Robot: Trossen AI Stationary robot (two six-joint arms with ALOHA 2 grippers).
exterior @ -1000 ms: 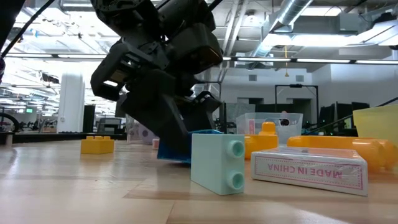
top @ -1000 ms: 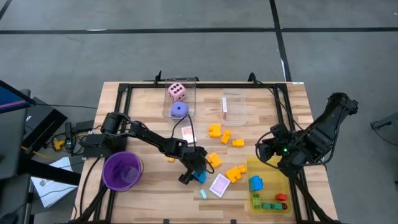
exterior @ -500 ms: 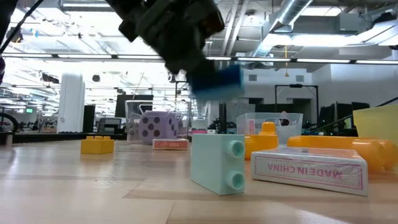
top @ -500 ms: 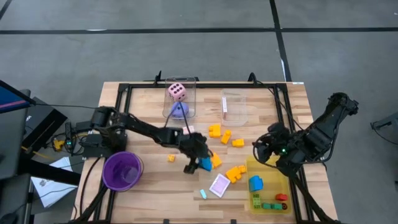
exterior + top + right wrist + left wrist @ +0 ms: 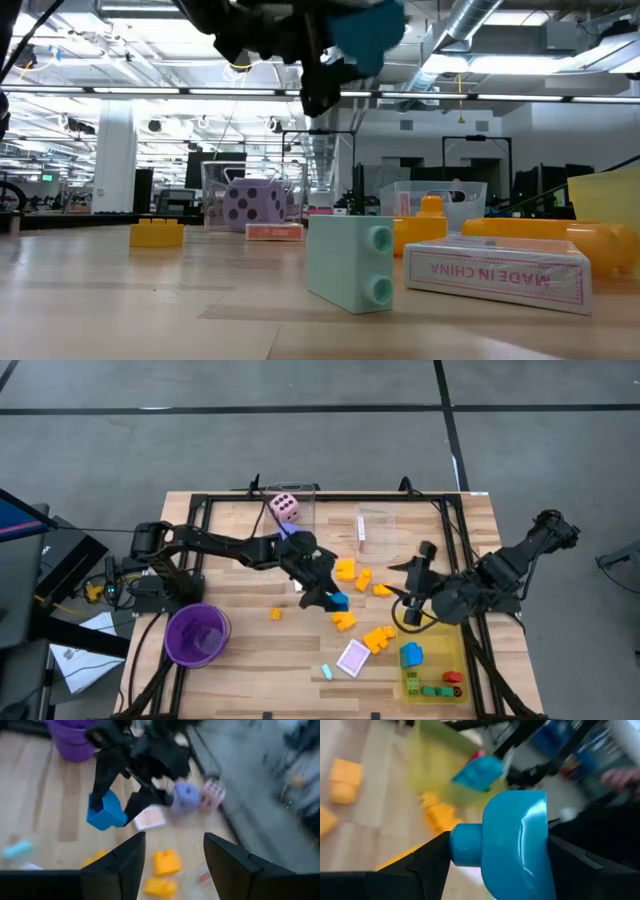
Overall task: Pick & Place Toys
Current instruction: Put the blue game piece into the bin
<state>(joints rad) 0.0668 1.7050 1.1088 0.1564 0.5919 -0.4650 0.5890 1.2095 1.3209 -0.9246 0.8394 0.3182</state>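
My left gripper (image 5: 328, 596) is over the middle of the table, shut on a blue block (image 5: 337, 601) that also shows high in the low view (image 5: 368, 30). Orange and yellow blocks (image 5: 345, 570) (image 5: 378, 637), a pink-white card (image 5: 353, 657) and a pale mint block (image 5: 350, 262) lie flat on the wood. My right gripper (image 5: 404, 592) hovers open right of them, beside the yellow tray (image 5: 442, 643), with nothing between its fingers (image 5: 125, 865). My left gripper pinches the blue block (image 5: 515, 845) between its two fingers, which sit on two opposite faces; one finger (image 5: 420, 865) is on the studded side (image 5: 465, 845). The fingers slant down from the table's left. The block hangs lifted clear of the table.
The yellow tray holds a blue block (image 5: 411, 654) and small green and red pieces (image 5: 432, 688). Two clear boxes stand at the back, one (image 5: 290, 510) with a pink and a purple die, one (image 5: 378, 530) with a card. A purple cup (image 5: 197, 635) is at front left.
My left gripper has lifted the blue block off the table, risen, and carried it toward the far and right side while rolling its wrist. My right gripper has rolled about and swung toward the table's middle, staying open.
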